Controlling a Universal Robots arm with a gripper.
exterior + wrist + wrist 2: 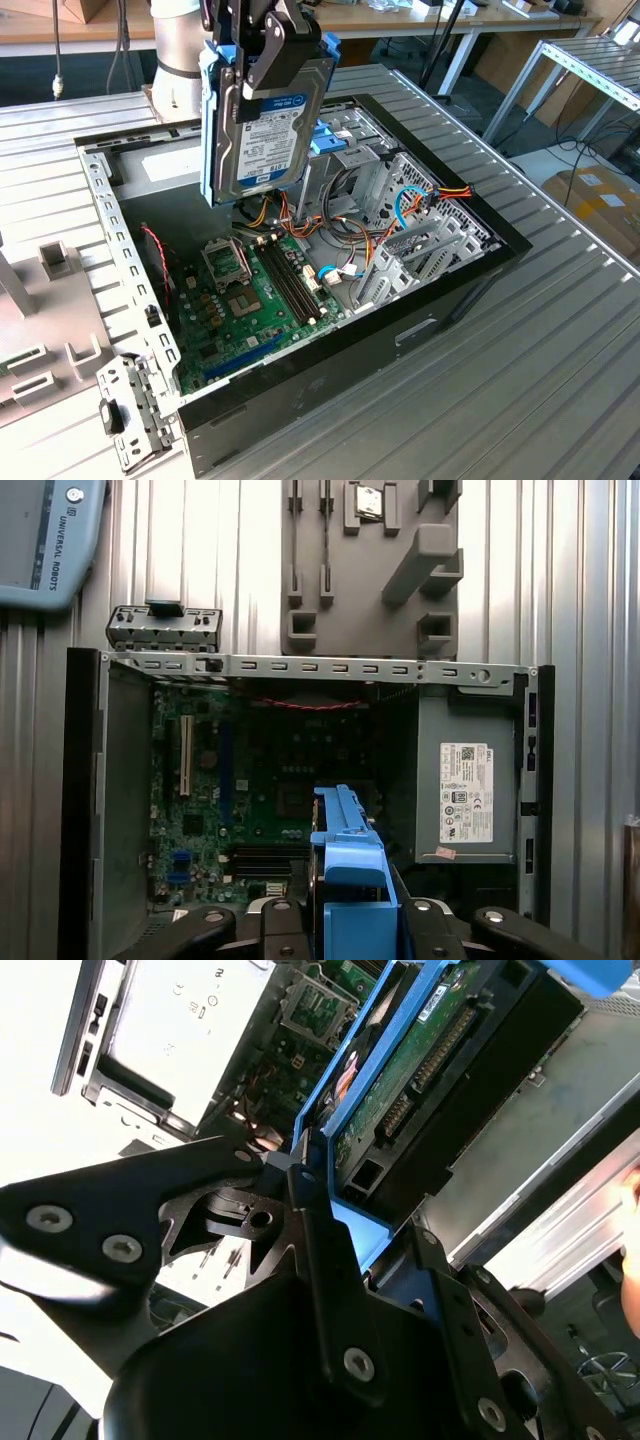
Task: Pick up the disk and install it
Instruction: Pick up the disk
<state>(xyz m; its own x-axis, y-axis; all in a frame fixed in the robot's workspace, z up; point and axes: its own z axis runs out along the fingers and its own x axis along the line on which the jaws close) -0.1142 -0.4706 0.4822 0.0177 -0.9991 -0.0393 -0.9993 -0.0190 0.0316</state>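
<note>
Gripper (pixel 305 1175) links sit closest in the second wrist view. Open computer case (pixel 100 200) lies on the ribbed table (pixel 560 350). Over its far side the arm (pixel 180 40) points straight down, holding the disk (pixel 268 125) upright above the motherboard (pixel 235 310), jaws seemingly pinched on its blue carrier (pixel 210 120).

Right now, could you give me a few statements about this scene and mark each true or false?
1. The claw holds the disk in the air above the open computer case. True.
2. The disk lies flat inside the case. False: it hangs on edge above the motherboard.
3. A grey power supply with a white sticker sits inside the case. True.
4. A lid covers the case. False: it is open, its insides showing.
</note>
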